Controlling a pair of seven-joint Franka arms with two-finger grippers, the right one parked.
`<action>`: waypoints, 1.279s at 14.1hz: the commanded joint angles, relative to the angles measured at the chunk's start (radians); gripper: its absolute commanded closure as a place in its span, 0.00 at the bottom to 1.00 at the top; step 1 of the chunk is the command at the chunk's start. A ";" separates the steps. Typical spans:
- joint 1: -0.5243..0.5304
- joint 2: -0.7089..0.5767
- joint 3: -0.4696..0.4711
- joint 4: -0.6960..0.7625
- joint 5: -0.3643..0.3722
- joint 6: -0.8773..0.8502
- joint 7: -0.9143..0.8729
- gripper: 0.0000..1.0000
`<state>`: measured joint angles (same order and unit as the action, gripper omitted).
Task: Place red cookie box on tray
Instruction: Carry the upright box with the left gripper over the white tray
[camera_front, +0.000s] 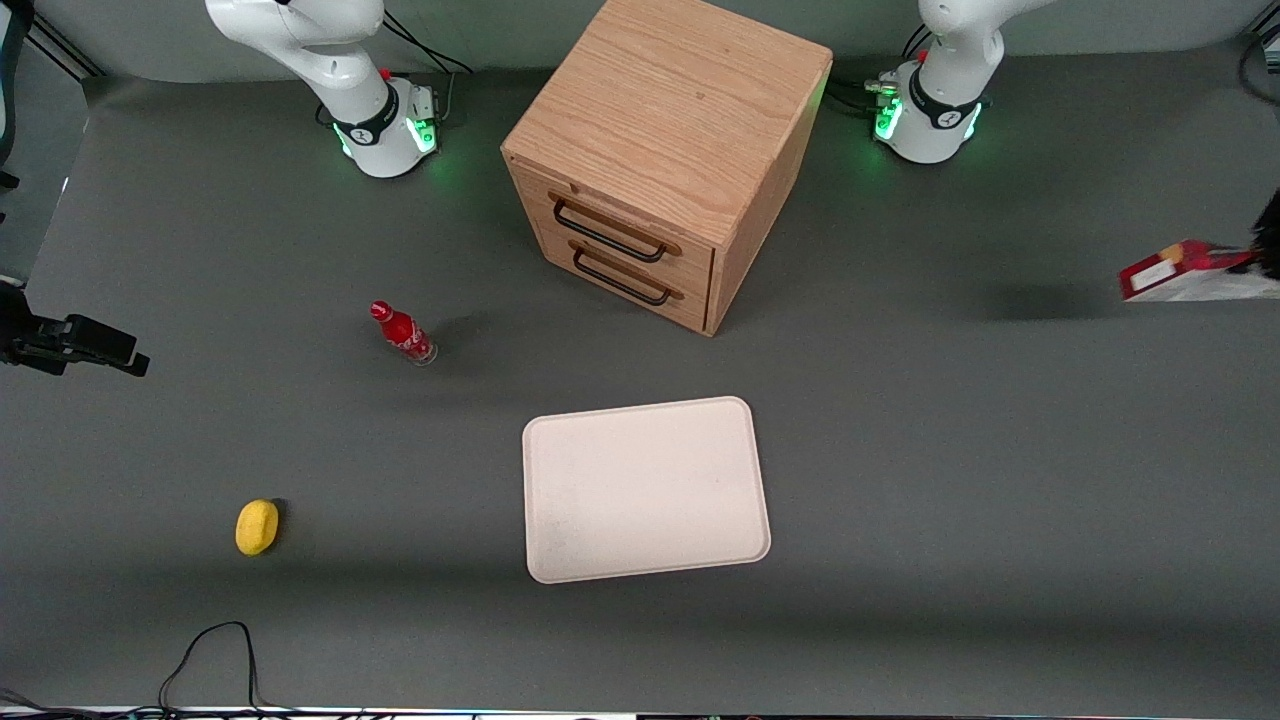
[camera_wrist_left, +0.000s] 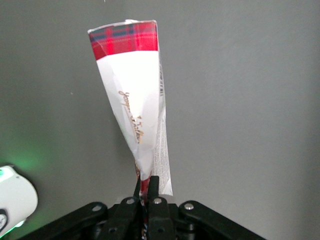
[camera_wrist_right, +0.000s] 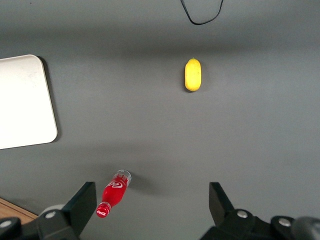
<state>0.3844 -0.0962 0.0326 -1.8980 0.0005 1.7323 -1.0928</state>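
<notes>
box is clamped at one end by gripper, held off the table at working arm's end; long axis pts away from fingers. tray lies well apart, toward table centre, nearer front cam.

My left arm reaches out to the working arm's end of the surface, its black two-finger pincer nearly out of the front view. From the wrist camera I see both black fingers pressed close together, clamped on one end of the long red-and-white cardboard cookie box.
</notes>
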 joint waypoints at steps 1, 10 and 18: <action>-0.009 0.035 0.001 0.209 0.024 -0.150 0.046 1.00; -0.166 0.262 -0.184 0.529 0.039 -0.148 0.135 1.00; -0.612 0.516 -0.226 0.799 0.067 -0.189 0.268 1.00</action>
<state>-0.1175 0.3419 -0.2118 -1.2182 0.0374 1.5980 -0.9210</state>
